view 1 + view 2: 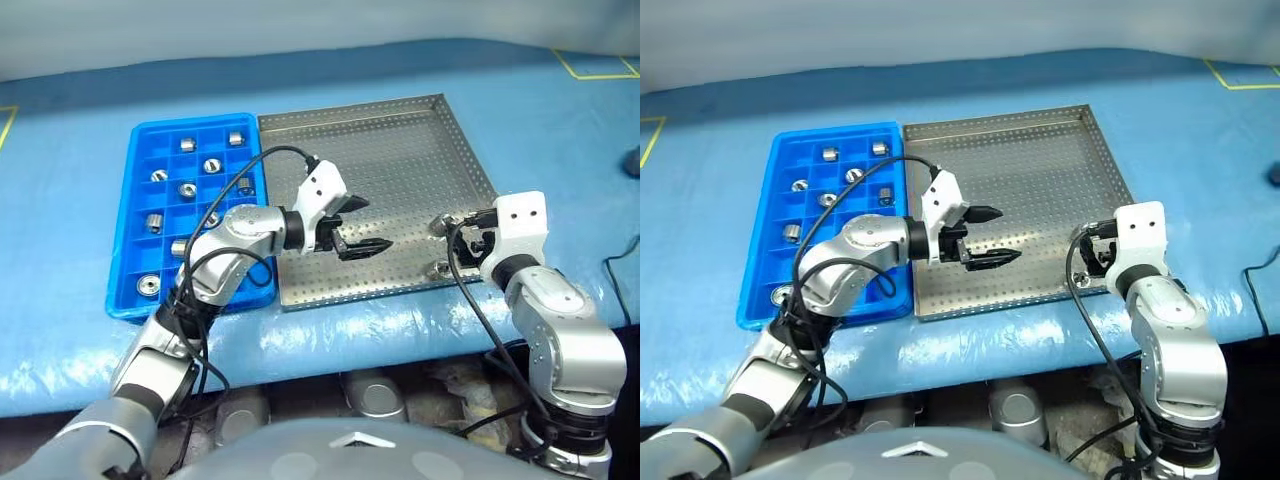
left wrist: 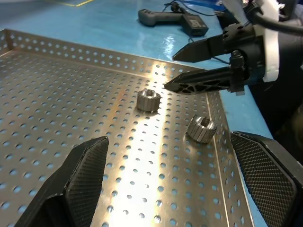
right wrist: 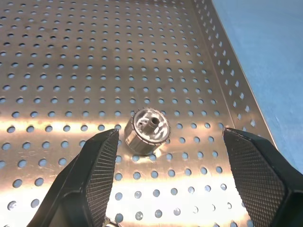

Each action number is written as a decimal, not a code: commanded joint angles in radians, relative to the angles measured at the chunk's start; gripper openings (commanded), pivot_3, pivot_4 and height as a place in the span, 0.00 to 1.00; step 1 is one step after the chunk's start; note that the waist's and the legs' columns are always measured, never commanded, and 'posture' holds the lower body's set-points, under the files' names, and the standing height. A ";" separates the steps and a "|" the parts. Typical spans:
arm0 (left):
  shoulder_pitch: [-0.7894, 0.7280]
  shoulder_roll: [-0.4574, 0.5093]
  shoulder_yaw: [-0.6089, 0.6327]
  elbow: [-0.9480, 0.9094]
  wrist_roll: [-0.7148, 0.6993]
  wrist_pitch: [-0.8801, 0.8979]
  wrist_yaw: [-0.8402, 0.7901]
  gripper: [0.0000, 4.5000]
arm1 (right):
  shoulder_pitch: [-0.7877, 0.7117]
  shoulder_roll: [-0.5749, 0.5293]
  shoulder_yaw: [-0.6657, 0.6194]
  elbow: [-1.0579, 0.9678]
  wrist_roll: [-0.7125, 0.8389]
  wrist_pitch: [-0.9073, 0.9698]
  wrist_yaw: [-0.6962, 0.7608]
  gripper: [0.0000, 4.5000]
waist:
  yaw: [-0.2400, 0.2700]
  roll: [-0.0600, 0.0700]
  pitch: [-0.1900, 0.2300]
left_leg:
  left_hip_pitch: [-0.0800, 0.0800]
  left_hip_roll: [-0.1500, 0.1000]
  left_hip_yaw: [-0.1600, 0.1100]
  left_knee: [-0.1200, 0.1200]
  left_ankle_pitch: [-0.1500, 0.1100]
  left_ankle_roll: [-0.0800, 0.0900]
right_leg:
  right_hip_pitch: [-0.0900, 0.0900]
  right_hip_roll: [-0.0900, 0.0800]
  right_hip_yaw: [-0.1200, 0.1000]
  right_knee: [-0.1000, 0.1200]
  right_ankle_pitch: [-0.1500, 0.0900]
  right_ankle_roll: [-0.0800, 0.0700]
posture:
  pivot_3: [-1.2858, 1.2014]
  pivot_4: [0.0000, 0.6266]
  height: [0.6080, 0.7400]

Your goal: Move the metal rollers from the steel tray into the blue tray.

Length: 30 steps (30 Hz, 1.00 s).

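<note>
On the desk (image 1: 60,200), the blue tray (image 1: 140,215) holding rollers touches the steel tray (image 1: 400,150). Left fingers (image 1: 365,228) hover wide over its floor; right fingers (image 3: 170,184), wide, are still short of a roller (image 3: 147,131) near another (image 2: 200,128).

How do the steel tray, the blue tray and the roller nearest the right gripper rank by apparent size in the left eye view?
1. steel tray, the widest.
2. blue tray, narrower.
3. roller by the right gripper, far the smallest.
</note>
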 commanded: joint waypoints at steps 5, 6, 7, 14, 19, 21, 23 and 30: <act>-0.012 -0.004 -0.007 -0.009 0.027 -0.020 -0.026 1.00 | -0.037 0.065 -0.021 0.063 0.020 -0.066 -0.033 0.82 | -0.036 0.001 0.000 | 0.000 0.000 0.000 0.000 0.000 0.000 | 0.000 0.000 0.000 0.000 0.000 0.000 | 0.42 0.24 1.00; -0.009 0.000 -0.004 -0.014 0.027 -0.016 -0.027 1.00 | -0.042 0.065 -0.021 0.081 0.021 -0.077 -0.033 0.82 | -0.038 0.001 0.000 | 0.000 0.000 0.000 0.000 0.000 0.000 | 0.000 0.000 0.001 0.000 0.000 0.000 | 0.42 0.24 1.00; -0.007 0.003 -0.001 -0.019 0.028 -0.012 -0.026 1.00 | -0.048 0.065 -0.021 0.098 0.021 -0.087 -0.034 0.82 | -0.039 0.001 0.000 | 0.000 0.000 0.000 0.000 0.000 0.000 | 0.000 0.000 0.001 0.000 0.000 0.000 | 0.42 0.24 1.00; 0.014 0.020 0.011 -0.048 0.027 0.008 -0.012 1.00 | -0.106 0.069 -0.019 0.214 0.032 -0.144 -0.038 0.82 | -0.034 0.001 0.000 | 0.000 0.000 0.000 -0.001 0.000 0.000 | 0.000 0.000 0.001 0.000 0.000 0.000 | 0.44 0.24 1.00; 0.023 0.026 0.016 -0.062 0.027 0.014 -0.005 1.00 | -0.142 0.064 -0.016 0.290 0.036 -0.178 -0.036 0.82 | -0.028 0.001 0.000 | -0.001 0.000 0.000 -0.001 0.000 0.000 | 0.000 0.000 0.001 0.000 0.000 0.000 | 0.45 0.24 1.00; 0.027 0.029 0.019 -0.069 0.028 0.017 0.001 1.00 | -0.157 0.058 -0.011 0.311 0.041 -0.184 -0.028 0.82 | -0.024 0.001 0.000 | 0.000 0.000 0.000 -0.001 0.000 0.000 | 0.000 0.000 0.001 0.000 0.000 0.000 | 0.45 0.24 1.00; 0.030 0.032 0.022 -0.075 0.027 0.020 0.004 1.00 | -0.167 0.051 0.000 0.323 0.044 -0.189 -0.018 0.82 | -0.019 0.001 0.000 | 0.000 0.000 0.000 -0.001 0.000 0.000 | 0.000 0.000 0.001 0.000 0.000 0.000 | 0.45 0.24 1.00; 0.037 0.040 0.029 -0.088 0.027 0.031 0.011 1.00 | -0.199 0.058 0.007 0.339 0.071 -0.194 -0.010 0.82 | 0.006 0.001 -0.001 | 0.000 0.000 0.000 -0.001 0.000 0.000 | 0.000 0.000 0.001 0.000 0.000 0.000 | 0.46 0.24 1.00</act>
